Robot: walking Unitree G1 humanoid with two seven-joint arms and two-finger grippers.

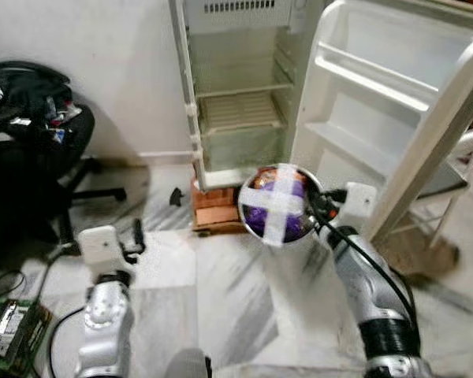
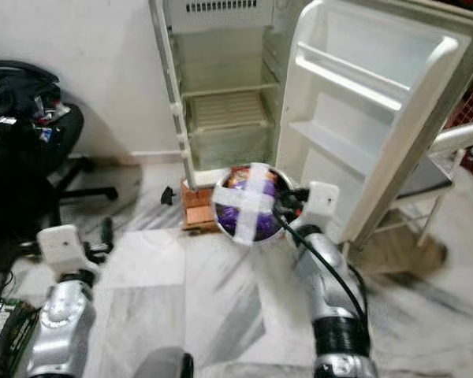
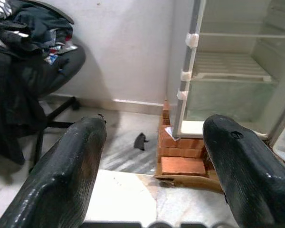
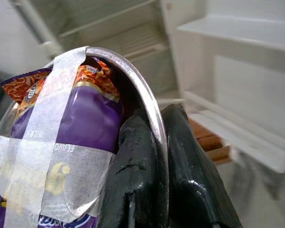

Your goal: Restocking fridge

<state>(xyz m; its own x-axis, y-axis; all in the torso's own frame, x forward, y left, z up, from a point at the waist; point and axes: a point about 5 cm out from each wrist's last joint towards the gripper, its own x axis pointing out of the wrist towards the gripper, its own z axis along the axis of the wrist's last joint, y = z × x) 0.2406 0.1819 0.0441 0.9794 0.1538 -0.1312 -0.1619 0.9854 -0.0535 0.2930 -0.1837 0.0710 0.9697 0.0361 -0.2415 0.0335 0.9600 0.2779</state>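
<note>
A steel bowl (image 1: 277, 205) holds purple and orange snack packets, strapped in by a cross of white tape. My right gripper (image 1: 322, 206) is shut on the bowl's rim (image 4: 154, 128), one finger inside and one outside, carrying it in front of the open fridge (image 1: 240, 94). The fridge's shelves (image 1: 240, 110) look bare, and its door (image 1: 386, 102) swings wide to the right. My left gripper (image 1: 139, 235) is low on the left, open, with nothing between its fingers (image 3: 71, 175).
The fridge stands on bricks (image 1: 214, 206). A black office chair (image 1: 39, 150) piled with clothes sits at the left by the wall. A small dark object (image 1: 176, 197) lies on the marble floor. A white-framed chair (image 1: 449, 181) is behind the door.
</note>
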